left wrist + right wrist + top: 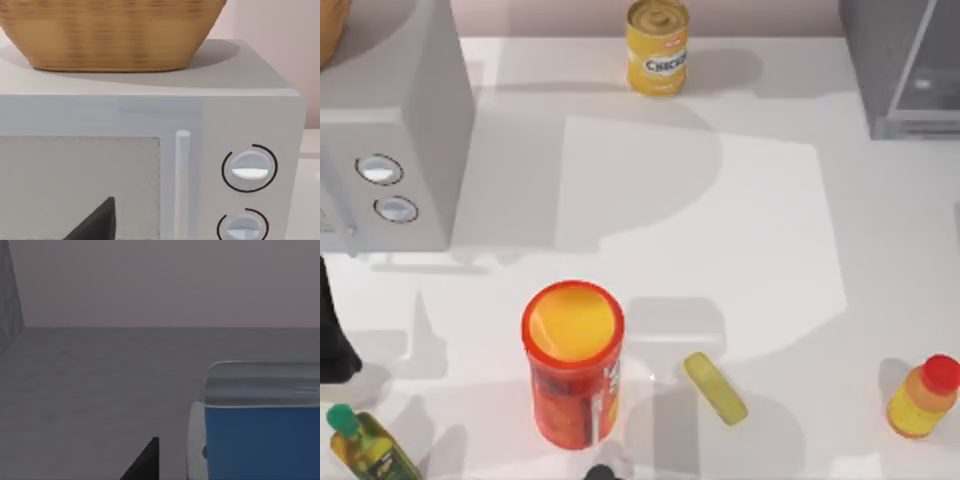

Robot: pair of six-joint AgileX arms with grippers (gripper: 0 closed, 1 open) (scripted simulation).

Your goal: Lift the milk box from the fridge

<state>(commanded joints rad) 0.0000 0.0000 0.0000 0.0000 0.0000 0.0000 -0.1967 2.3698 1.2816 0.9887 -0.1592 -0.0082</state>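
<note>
The milk box point(260, 440), blue with a white side and a pale top, stands on the dark grey floor inside the fridge point(100, 390), seen close up in the right wrist view. A dark part of my right gripper point(145, 462) sits just beside the carton, apart from it. In the top view the fridge point(905, 70) is the dark grey cabinet at the back right corner. My left arm point(332, 330) is parked at the table's left edge, its gripper point(95, 222) facing the front of the light grey microwave.
The microwave point(390, 140) with two round dials stands back left, a wicker basket point(110, 35) on top. A yellow can point(657, 47) is back centre. Near the front are a red canister point(573, 360), a yellow-green block point(715, 388), a red-capped bottle point(923, 397) and a green bottle point(365, 445).
</note>
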